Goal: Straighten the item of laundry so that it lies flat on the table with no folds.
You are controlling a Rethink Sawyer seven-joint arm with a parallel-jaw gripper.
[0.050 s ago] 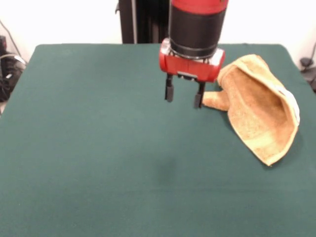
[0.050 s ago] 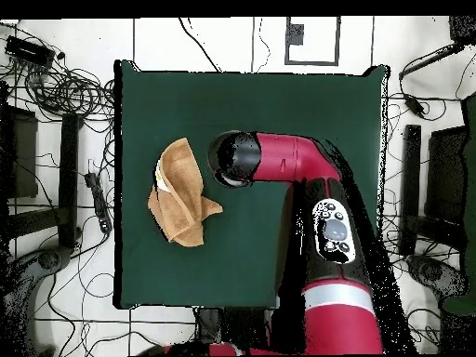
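The jaws (image 1: 184,97) stand released — two dark fingers hang apart below the red wrist block with nothing between them. They hover over the bench (image 1: 98,148), clear of its green cloth, and the finger on the towel's side sits just beside a small lobe of cloth that sticks out from the towel (image 1: 256,113) toward the bench's middle. In the front view I cannot tell whether that finger touches the lobe or only stands in front of it.

The golden-orange towel lies crumpled near one side edge of the bench, closer to the far corner in the front view. It is folded over itself — one long flap curls up along its outer side, with a pale strip showing along that raised edge. A woven band runs near the hem at its lower, pointed end.

In the overhead view the towel (image 2: 178,193) is a narrow bunched shape near the bench's (image 2: 307,102) side edge, and the red arm (image 2: 288,160) reaches across the green cloth, its dark end next to the towel.
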